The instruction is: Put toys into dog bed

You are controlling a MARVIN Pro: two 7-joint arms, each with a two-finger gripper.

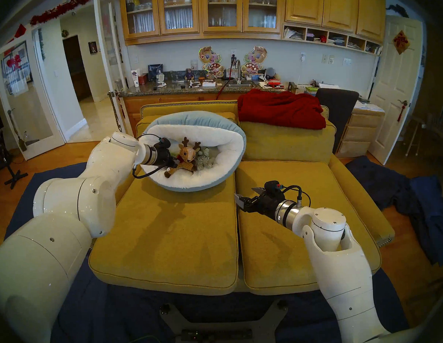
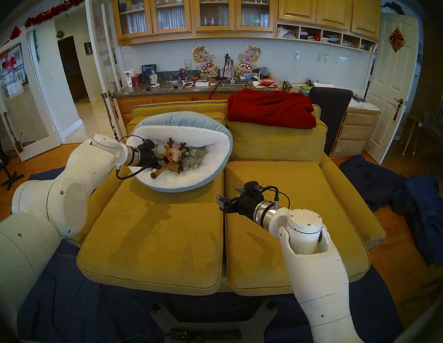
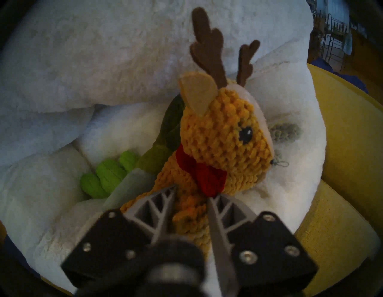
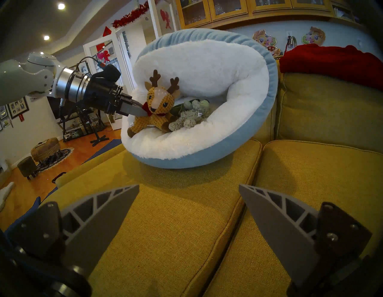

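Left wrist | left end effector [image 3: 191,194] clamped on reindeer [image 3: 219,141] | right end effector [image 4: 188,186] apart | no legible writing

Both head cameras look down over the yellow sofa [image 1: 167,233]; each wrist camera faces the dog bed [image 4: 207,163], the left up close.

Yellow sofa [image 1: 167,233] – wood cabinets [image 1: 233,12] behind, wooden floor [image 1: 407,222].
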